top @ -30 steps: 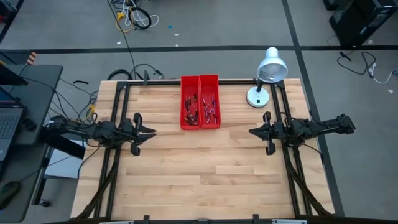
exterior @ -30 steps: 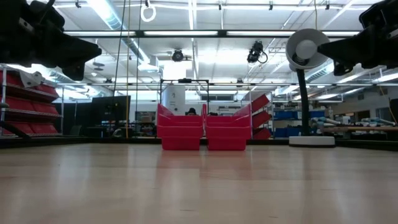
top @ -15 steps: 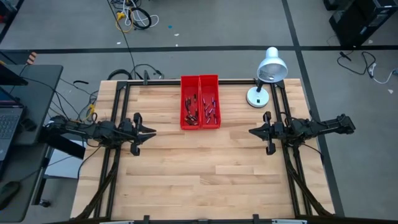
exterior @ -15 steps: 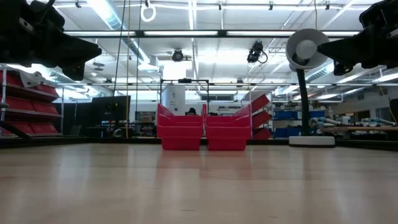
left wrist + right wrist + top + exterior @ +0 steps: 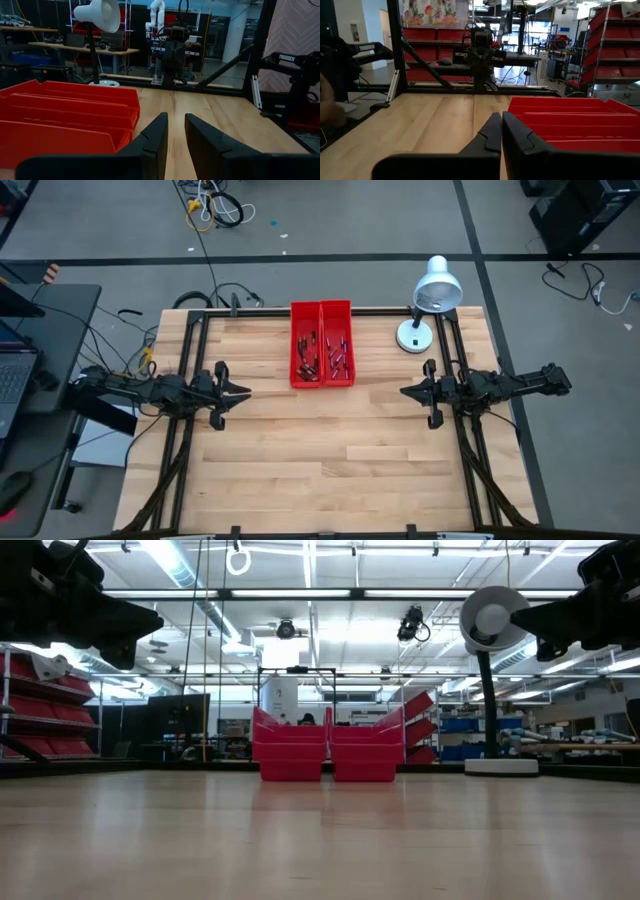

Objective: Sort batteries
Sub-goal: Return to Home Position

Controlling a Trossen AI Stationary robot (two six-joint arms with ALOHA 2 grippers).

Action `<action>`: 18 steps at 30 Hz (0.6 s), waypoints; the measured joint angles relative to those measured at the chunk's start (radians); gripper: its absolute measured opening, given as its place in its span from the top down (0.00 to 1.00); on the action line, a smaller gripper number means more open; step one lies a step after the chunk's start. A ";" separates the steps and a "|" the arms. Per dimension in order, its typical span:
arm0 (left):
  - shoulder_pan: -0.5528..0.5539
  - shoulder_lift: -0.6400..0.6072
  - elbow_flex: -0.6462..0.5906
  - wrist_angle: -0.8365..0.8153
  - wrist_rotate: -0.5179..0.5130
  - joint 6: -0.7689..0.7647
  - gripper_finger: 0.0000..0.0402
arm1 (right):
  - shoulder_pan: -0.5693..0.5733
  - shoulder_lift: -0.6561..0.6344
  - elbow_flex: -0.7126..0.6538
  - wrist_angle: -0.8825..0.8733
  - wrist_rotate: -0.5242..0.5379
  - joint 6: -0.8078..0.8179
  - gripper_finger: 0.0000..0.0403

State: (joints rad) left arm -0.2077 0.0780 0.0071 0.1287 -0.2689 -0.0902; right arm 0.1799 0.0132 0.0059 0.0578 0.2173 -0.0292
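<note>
Nothing shifted over the last second: your two arms sat exactly where they had been, and the sorting looked finished. The left pincer (image 5: 243,391) hung at the left edge of the desk (image 5: 330,455), pointing inward. Its own wrist view showed the fingers parted by a narrow gap with nothing between them. The right pincer (image 5: 404,391) mirrored it at the right edge, its fingers drawn almost together and empty. Both were well apart from the bins.

The batteries (image 5: 308,355) lay inside the two red bins, which stood touching side by side at the far middle of the desk. Some were in the left red bin (image 5: 306,314), and more batteries (image 5: 339,356) were in the right red bin (image 5: 336,313). You could tell dark ones from silver ones from above. No loose battery showed anywhere on the bare wood. The white desk lamp (image 5: 435,285) stood at the far right corner, clear of both arms.

Since neither arm moved, you had probably reached the rest pose already, and little or nothing of the job seemed left.
</note>
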 joint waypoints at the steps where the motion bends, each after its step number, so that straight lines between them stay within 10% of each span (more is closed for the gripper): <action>1: 0.000 0.000 0.000 0.000 0.000 0.000 0.80 | 0.000 0.000 0.000 0.000 0.000 0.000 1.00; 18: 0.000 0.000 0.000 0.000 0.000 0.000 0.80 | 0.000 0.000 0.000 0.000 0.000 0.000 1.00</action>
State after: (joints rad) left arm -0.2075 0.0780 0.0071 0.1287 -0.2691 -0.0906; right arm 0.1799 0.0132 0.0059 0.0580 0.2173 -0.0288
